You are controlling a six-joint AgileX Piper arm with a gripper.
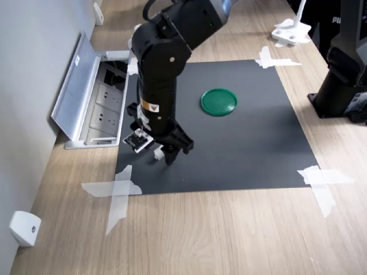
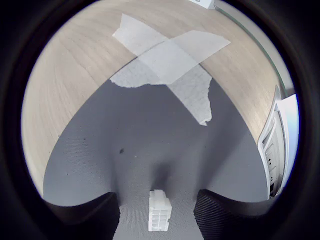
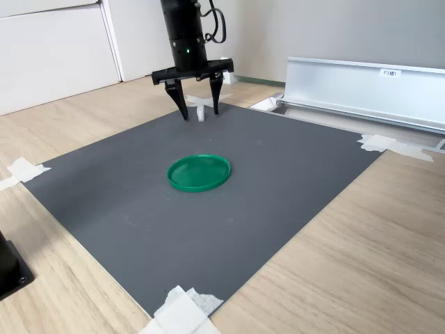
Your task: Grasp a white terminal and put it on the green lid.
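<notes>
In the first exterior view we have the pincer (image 1: 164, 153) low over the dark mat (image 1: 252, 137), near the mat's corner that is patched with crossed white tape (image 1: 117, 192), and the white terminal (image 1: 156, 154) sits on the mat right by its tips, jaws apart and nothing held. The green lid (image 1: 218, 101) lies well apart, toward the middle of the mat. We'd say the job now is to settle straight down, keep the little block centred, and close gently so it doesn't squirt sideways. In the wrist view the terminal (image 2: 159, 211) shows as a small ribbed white plastic block, hard-edged, lying between the two dark fingers (image 2: 90, 215) on a finely grained matte sheet; the tape (image 2: 165, 65) beyond looks thin and torn at its edges. In the second exterior view we see the pincer (image 3: 198, 111) spread wide, the terminal (image 3: 201, 113) between its tips, and the lid (image 3: 199, 172) as a flat glossy green disc with a raised rim, on the dark mat.
</notes>
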